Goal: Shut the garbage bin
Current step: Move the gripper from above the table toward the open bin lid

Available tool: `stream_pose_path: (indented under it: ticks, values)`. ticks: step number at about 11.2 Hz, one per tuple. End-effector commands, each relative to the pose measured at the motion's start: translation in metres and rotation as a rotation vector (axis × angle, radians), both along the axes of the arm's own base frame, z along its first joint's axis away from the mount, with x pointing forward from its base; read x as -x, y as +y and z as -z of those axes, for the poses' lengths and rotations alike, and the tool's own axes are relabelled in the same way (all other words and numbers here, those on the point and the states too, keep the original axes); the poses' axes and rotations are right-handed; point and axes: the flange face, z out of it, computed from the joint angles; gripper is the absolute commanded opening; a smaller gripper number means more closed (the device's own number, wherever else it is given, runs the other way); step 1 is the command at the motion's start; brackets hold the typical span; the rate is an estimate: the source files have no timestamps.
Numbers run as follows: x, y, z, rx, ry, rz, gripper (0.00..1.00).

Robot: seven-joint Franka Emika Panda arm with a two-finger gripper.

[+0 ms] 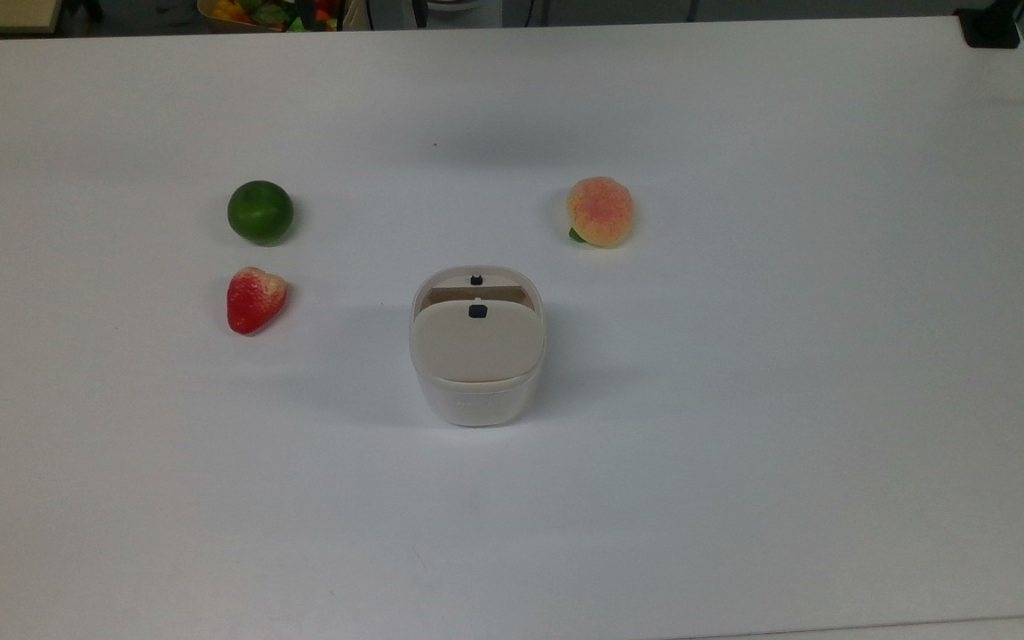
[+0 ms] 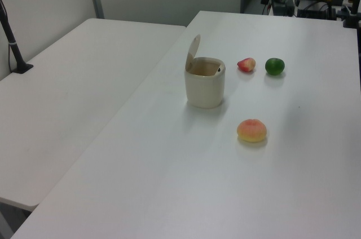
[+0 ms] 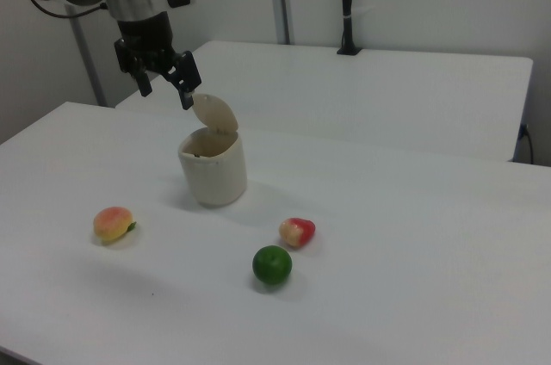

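The lime [image 3: 272, 265] lies nearest; behind it the bin [image 3: 213, 167] stands with lid [image 3: 215, 113] raised, unclosed. The gripper [image 3: 164, 88] hangs above, jaws apart, empty.

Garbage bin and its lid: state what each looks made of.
The garbage bin looks like white plastic with a smooth, slightly glossy wall and moulded rounded corners. Its lid, raised open, looks like matte cream-beige plastic, thin and evenly coloured, with a small black button, probably plastic too.
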Motion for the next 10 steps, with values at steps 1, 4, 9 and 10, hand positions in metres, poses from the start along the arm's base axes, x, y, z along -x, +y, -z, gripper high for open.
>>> stream_pose_path:
  ticks: [1, 4, 9, 10]
  values:
    - [0.0057, 0.0051, -0.0005, -0.017, -0.035, -0.018, 1.00]
    - [0.0054, 0.0049, 0.0000, -0.016, -0.041, -0.018, 1.00]
    - [0.0017, 0.0038, -0.0023, -0.017, -0.075, -0.017, 0.36]
    - [0.0017, 0.0051, -0.0023, -0.021, -0.075, -0.017, 0.10]
